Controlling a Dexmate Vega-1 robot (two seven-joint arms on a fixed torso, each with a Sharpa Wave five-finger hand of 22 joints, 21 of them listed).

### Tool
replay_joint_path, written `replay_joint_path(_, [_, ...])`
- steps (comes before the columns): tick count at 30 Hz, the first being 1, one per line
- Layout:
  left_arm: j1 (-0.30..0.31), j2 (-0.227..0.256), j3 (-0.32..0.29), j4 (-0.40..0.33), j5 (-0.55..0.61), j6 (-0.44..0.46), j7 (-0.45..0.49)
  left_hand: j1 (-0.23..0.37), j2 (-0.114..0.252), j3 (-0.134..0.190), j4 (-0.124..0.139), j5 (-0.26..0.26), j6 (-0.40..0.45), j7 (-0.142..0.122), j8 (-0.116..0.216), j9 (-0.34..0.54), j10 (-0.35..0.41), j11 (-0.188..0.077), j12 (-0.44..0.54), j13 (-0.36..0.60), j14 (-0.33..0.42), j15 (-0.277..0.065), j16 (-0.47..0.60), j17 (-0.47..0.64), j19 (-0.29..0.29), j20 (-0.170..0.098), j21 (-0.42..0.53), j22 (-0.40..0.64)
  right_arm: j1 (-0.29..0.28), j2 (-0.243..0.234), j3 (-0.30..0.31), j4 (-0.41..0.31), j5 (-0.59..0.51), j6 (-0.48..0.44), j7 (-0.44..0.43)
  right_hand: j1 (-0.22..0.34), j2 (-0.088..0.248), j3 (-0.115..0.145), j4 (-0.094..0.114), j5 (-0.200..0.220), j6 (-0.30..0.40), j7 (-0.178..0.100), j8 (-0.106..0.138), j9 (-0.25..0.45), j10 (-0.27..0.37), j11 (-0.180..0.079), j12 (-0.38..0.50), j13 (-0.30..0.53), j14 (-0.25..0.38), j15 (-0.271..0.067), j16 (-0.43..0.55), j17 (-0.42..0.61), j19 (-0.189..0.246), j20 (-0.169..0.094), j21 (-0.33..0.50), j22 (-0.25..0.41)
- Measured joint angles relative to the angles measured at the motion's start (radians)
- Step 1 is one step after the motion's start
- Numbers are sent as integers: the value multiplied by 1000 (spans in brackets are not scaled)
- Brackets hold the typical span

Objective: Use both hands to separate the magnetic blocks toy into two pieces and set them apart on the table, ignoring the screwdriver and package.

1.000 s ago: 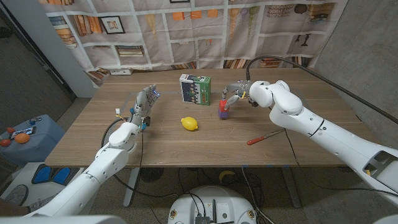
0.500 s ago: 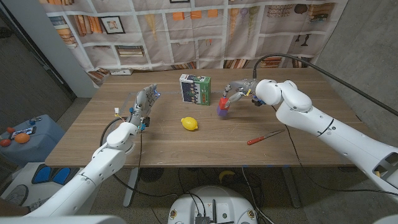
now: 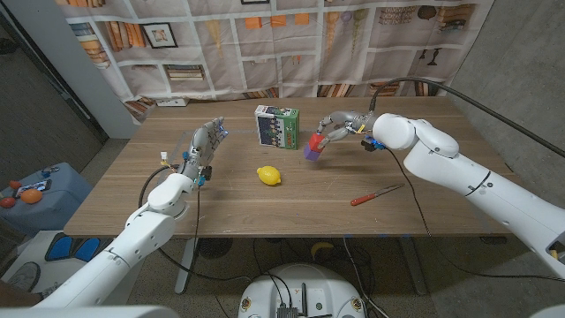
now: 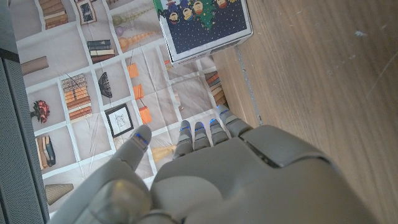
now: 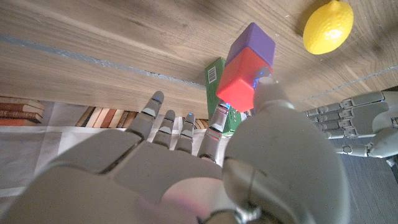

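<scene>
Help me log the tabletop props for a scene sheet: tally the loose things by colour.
Yellow: 1, the lemon
Red and purple: 1, the magnetic blocks toy, held in the right hand
Red-handled: 1, the screwdriver
Green: 1, the package
Total: 4

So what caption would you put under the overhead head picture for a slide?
Right hand holds the red-and-purple magnetic blocks toy beside the package; left hand waits open.

Red-and-purple blocks toy [image 3: 313,147], yellow lemon [image 3: 269,176]
</scene>
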Motion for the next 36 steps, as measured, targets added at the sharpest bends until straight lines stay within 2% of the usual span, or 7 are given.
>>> replay_joint_path(13, [4,4,-1,-7,11,-5,-17,19,10,3,-41,-5,25,0,0,-2,20,-5,0,-3,9,-9,0,0,5,5,0,-2,-75,-34,78,-4,29,6,-16,0,0,0,0,0,0,0,0,0,5,6,0,0,0,0,0,0,7,-7,0,0])
replay_joint_path(14, [38,38,-17,-64,13,-7,-19,21,8,4,-48,-5,25,0,0,-2,22,-3,0,-3,9,-9,0,0,5,5,0,-2,-87,-38,89,-3,254,71,-148,0,0,0,0,0,0,0,0,0,5,6,0,0,0,0,0,0,7,-7,0,0])
replay_joint_path(17, [49,46,-22,-80,14,-8,-20,34,13,7,-72,-5,32,-7,3,-2,27,-9,0,-2,9,-9,0,0,11,0,0,-2,-104,-43,105,0,292,89,-174,-4,4,0,0,0,0,0,0,0,15,7,0,0,4,-4,0,3,7,-7,0,0])
replay_joint_path(24, [84,67,-38,-119,14,-9,-29,79,35,15,-148,-5,37,-12,4,-2,32,-14,0,-2,14,-14,0,0,11,0,-5,-2,-143,-50,132,16,378,141,-227,-4,4,0,0,0,0,0,0,0,18,4,0,0,11,0,0,5,11,-11,0,0])
replay_joint_path(27, [100,77,-45,-136,12,-12,-37,95,20,17,-179,-5,37,-12,4,-2,37,-20,0,0,14,-14,0,0,11,0,-6,-2,-158,-51,141,26,422,177,-252,-4,4,0,0,-1,0,0,0,0,21,7,0,0,11,0,8,5,13,-13,0,0])
replay_joint_path(30, [109,84,-48,-146,9,-13,-47,111,15,17,-200,0,37,-12,4,-2,34,-23,0,0,14,-14,0,0,11,0,-6,-2,-171,-49,148,38,452,204,-269,-4,4,0,0,-1,0,0,0,0,30,5,0,0,18,-7,8,5,15,-15,0,0])
replay_joint_path(36, [117,106,-53,-165,-3,-13,-85,140,-1,22,-221,4,36,-18,8,1,24,-25,0,0,-1,-4,-1,3,-4,14,-14,-2,-198,-37,164,72,521,278,-304,-4,4,0,0,-2,0,0,0,0,30,5,0,0,18,-7,8,5,27,-12,0,0])
